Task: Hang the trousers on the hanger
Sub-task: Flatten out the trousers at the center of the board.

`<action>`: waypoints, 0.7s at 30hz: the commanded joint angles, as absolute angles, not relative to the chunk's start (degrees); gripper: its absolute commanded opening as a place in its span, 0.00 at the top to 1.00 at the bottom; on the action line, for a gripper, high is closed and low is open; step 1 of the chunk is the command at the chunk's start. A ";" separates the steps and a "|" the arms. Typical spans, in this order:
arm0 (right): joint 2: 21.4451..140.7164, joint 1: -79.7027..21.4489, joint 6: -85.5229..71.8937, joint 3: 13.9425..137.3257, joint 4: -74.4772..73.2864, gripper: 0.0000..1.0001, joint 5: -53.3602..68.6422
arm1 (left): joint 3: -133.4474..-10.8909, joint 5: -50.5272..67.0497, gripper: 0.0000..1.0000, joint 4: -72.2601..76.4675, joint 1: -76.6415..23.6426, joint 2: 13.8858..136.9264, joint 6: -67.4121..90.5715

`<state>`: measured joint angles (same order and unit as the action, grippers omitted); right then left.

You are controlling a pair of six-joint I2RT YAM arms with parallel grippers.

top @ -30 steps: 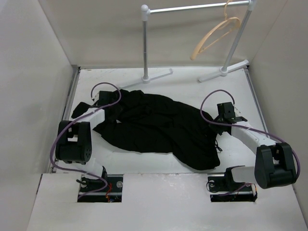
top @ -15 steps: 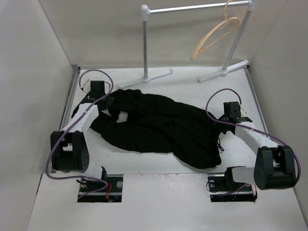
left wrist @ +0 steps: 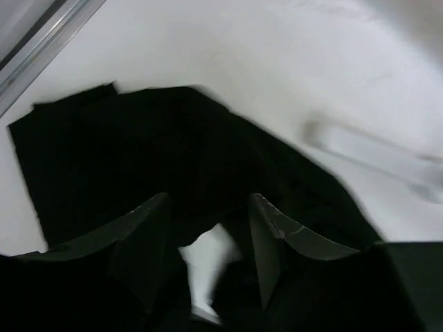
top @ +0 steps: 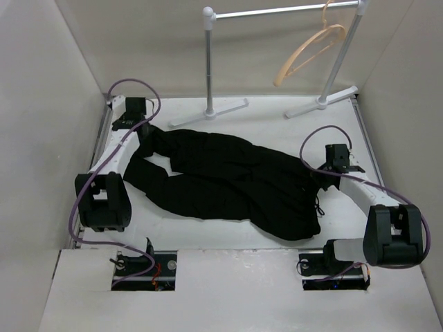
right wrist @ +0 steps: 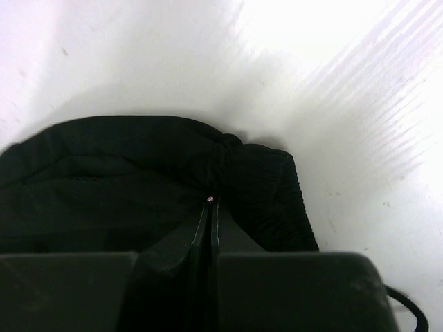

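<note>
The black trousers (top: pixel 228 181) lie spread across the white table, one leg end reaching the far left. My left gripper (top: pixel 143 130) hovers over that leg end with its jaws apart. In the left wrist view the left gripper (left wrist: pixel 208 202) shows black trouser cloth (left wrist: pixel 124 159) and a patch of white table between its fingers. My right gripper (top: pixel 320 180) is at the trousers' right edge. The right wrist view shows the right gripper (right wrist: pixel 211 198) shut, with bunched trouser cloth (right wrist: pixel 256 173) at its tips. The tan hanger (top: pixel 309 50) hangs on the rail at the back right.
A silver metal rail (top: pixel 277 12) on two posts with white feet (top: pixel 210 111) (top: pixel 321 102) stands at the far edge of the table. Walls close in on the left and right. A metal strip (left wrist: pixel 41 45) runs along the table's left edge.
My left arm has swung toward the far left corner, drawing the trouser leg out that way, so the trousers lie more stretched. My right gripper has shifted slightly farther back.
</note>
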<state>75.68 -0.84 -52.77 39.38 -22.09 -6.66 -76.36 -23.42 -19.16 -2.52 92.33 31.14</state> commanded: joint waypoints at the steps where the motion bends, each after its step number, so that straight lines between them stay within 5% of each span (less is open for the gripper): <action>1: 74.97 1.62 -54.05 44.11 -21.18 0.98 -7.56 | -72.78 -24.01 0.53 -21.27 2.67 91.68 34.08; 10: 83.04 7.60 -50.19 52.99 -19.78 0.43 -6.86 | -73.12 -18.37 0.44 -18.72 6.72 92.81 38.23; 14: 86.65 9.88 -48.78 54.40 -17.50 0.38 -6.24 | -75.32 -17.76 0.41 -18.90 6.64 93.69 38.41; 21: 91.42 8.84 -50.44 55.38 -21.79 0.49 -4.81 | -74.45 -14.86 0.41 -18.46 8.74 95.01 41.13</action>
<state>93.12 9.76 -49.47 55.20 -20.49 -3.42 -73.34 -16.32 -18.92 7.29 94.87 38.87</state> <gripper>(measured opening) 0.519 0.589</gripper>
